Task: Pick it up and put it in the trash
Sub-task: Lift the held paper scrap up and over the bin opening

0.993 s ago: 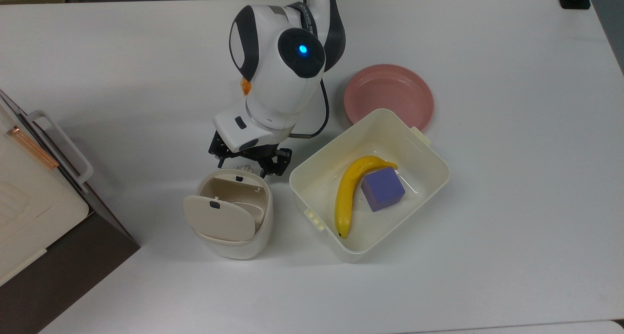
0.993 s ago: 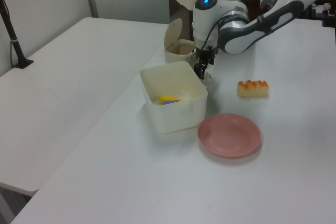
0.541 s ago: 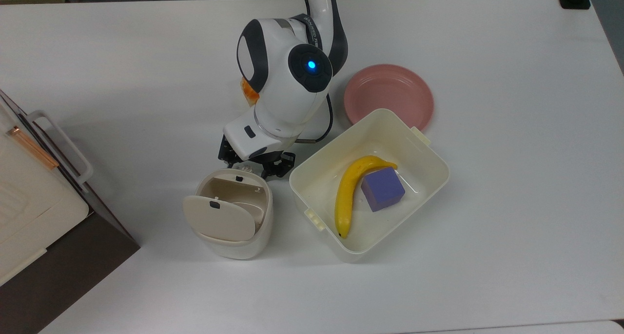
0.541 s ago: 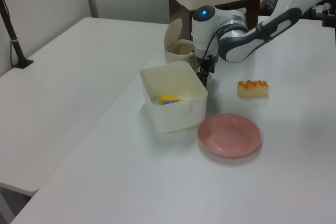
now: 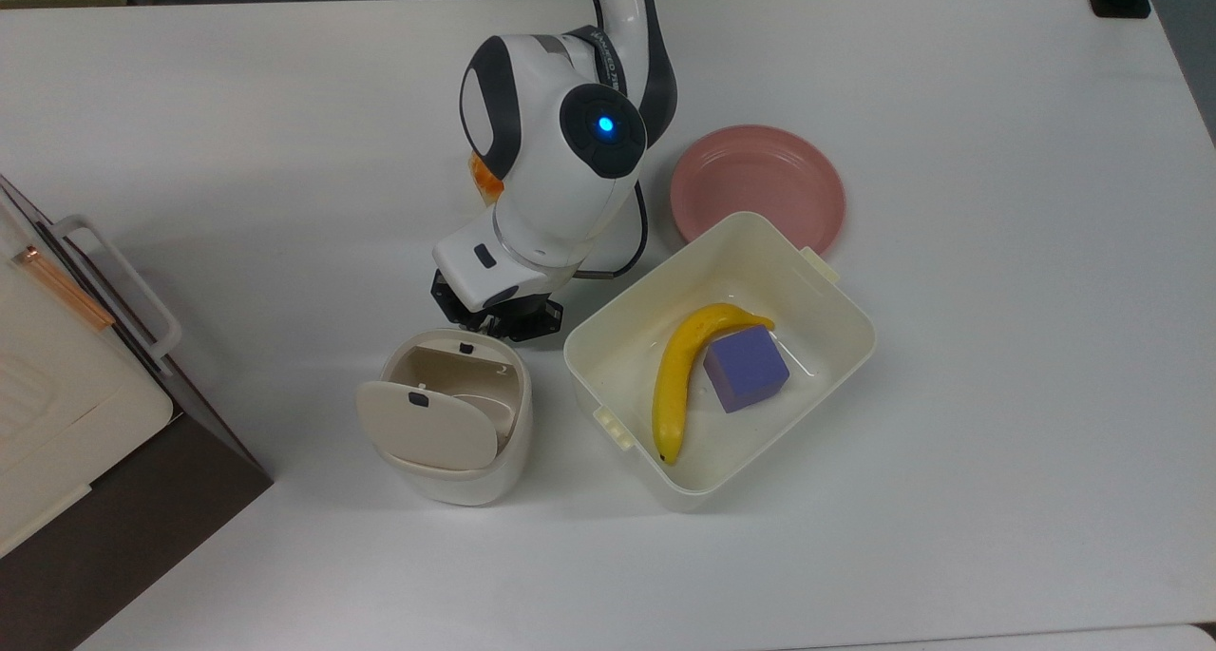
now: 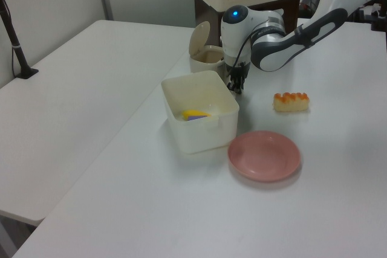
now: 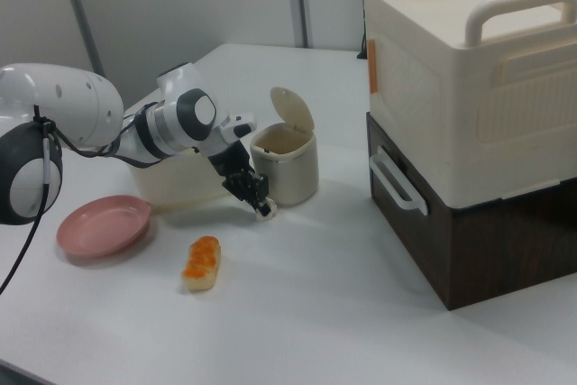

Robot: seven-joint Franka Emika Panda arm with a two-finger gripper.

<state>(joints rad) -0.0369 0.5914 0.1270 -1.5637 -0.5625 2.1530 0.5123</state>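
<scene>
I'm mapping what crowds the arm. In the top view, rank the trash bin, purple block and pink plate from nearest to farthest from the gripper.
Measured from the gripper in the top view:
1. Trash bin, just below it, lid swung open.
2. Purple block, to the top view's right, inside the cream tub beside the banana.
3. Pink plate, up and right, beyond the tub.

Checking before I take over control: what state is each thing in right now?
Gripper: down at the table, shut on the paper wad.
Paper wad: pinched, still at table level.
Trash bin: upright, flap tipped open.
Tub: holds banana and purple block.
Pink plate: empty.
Bread roll: lying on the table.
</scene>
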